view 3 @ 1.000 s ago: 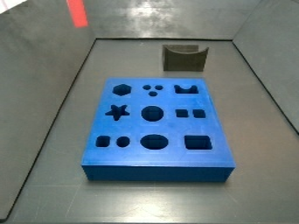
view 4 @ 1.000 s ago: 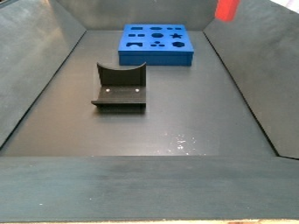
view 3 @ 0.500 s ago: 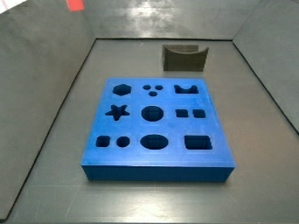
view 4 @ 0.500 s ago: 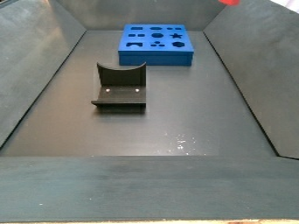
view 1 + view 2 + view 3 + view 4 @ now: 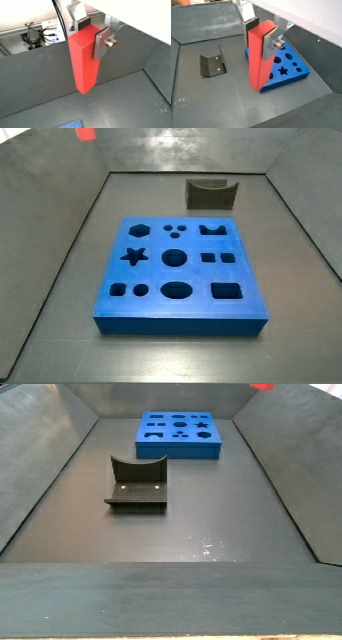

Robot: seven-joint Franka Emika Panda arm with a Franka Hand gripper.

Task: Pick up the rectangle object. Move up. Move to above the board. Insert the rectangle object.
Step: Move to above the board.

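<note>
My gripper (image 5: 93, 34) is shut on the rectangle object (image 5: 83, 62), a red-orange bar that hangs upright between the silver fingers (image 5: 103, 42). Both wrist views show the grip, with the gripper (image 5: 261, 35) clamped near the top of the bar (image 5: 257, 62). In both side views only the bar's lower end shows at the top edge (image 5: 86, 133) (image 5: 258, 386); the gripper itself is out of those frames. The blue board (image 5: 181, 268) lies flat on the floor, also seen in a side view (image 5: 178, 434) and behind the bar in a wrist view (image 5: 290, 64). The bar is high above the floor, off to the side of the board.
The dark fixture (image 5: 210, 194) stands on the floor beyond the board; it also shows in a side view (image 5: 136, 484) and a wrist view (image 5: 212, 65). Grey sloped walls (image 5: 54, 198) enclose the floor. Cables and a box (image 5: 41, 34) lie outside the wall.
The bar has risen: one second ago more of its length showed at the top of the side views, now only its tip. Board and fixture have not moved.
</note>
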